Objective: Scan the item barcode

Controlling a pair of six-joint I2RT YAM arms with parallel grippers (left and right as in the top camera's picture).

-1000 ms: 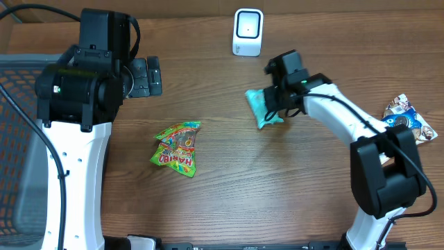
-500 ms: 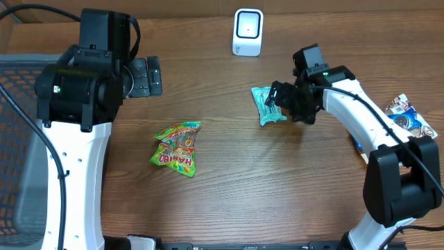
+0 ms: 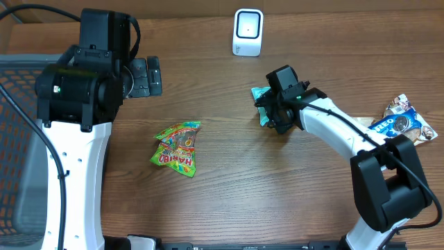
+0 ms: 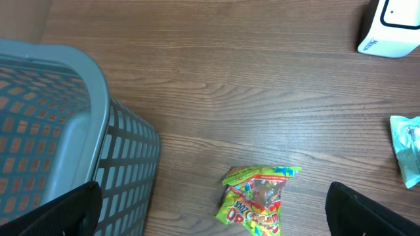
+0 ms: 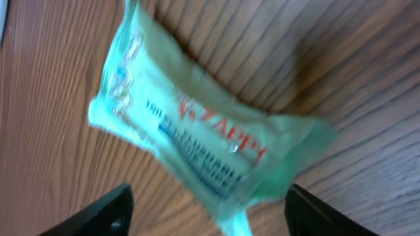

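Observation:
A teal wipes packet (image 3: 259, 98) lies flat on the wooden table right of centre; in the right wrist view the packet (image 5: 197, 137) shows red and blue print. My right gripper (image 3: 272, 112) hovers over its near end, open, its jaws (image 5: 210, 213) standing wide on both sides of the packet's lower corner without touching it. The white scanner (image 3: 248, 31) stands at the back edge, also seen as the scanner (image 4: 390, 29) in the left wrist view. My left gripper (image 3: 148, 76) is open at the back left, nothing between its fingers (image 4: 367, 210).
A green Haribo bag (image 3: 177, 147) lies left of centre, seen from the left wrist as the bag (image 4: 257, 200). A blue Oreo pack (image 3: 406, 121) rests at the right edge. A grey mesh basket (image 3: 14, 139) fills the left side.
My right gripper let go of the teal packet, swung right, then came back over it with jaws apart. The packet now lies slightly further right. The left arm has not moved.

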